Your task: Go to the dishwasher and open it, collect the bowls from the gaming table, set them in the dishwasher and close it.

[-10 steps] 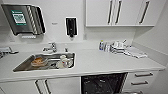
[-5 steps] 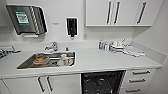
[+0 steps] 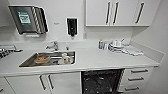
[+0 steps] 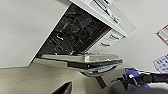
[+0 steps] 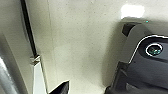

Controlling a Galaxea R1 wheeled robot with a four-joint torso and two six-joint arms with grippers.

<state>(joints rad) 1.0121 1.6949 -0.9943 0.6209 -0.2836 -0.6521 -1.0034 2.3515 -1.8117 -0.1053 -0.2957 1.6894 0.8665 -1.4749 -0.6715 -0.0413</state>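
A: Stainless sink [image 3: 47,58] and white desk [image 3: 105,60] sit higher and narrower in the head view than a second ago. Whole picture has shifted, so the camera has moved, not the things. Looks like the base is backing off.

B: Dishwasher?

A: Dishwasher [image 3: 102,81] is open, dark cavity under the desk, right of the sink cabinet doors [image 3: 45,82], left of the white drawers [image 3: 136,78]. Left wrist view has the door [image 4: 82,60] dropped flat, racks visible behind it. Opening step reads as done. Bowls from the gaming table not yet collected.

B: Tools?

A: Cannot tell on either, fingers not readable in the wrist views.

B: Clearance?

A: Dropped door sticks out toward the near side at low level; its front edge is the thing to clip. Right wall [image 3: 160,37] is close to the drawers. Floor [image 5: 82,50] in the right wrist view is pale and bare beside the base.
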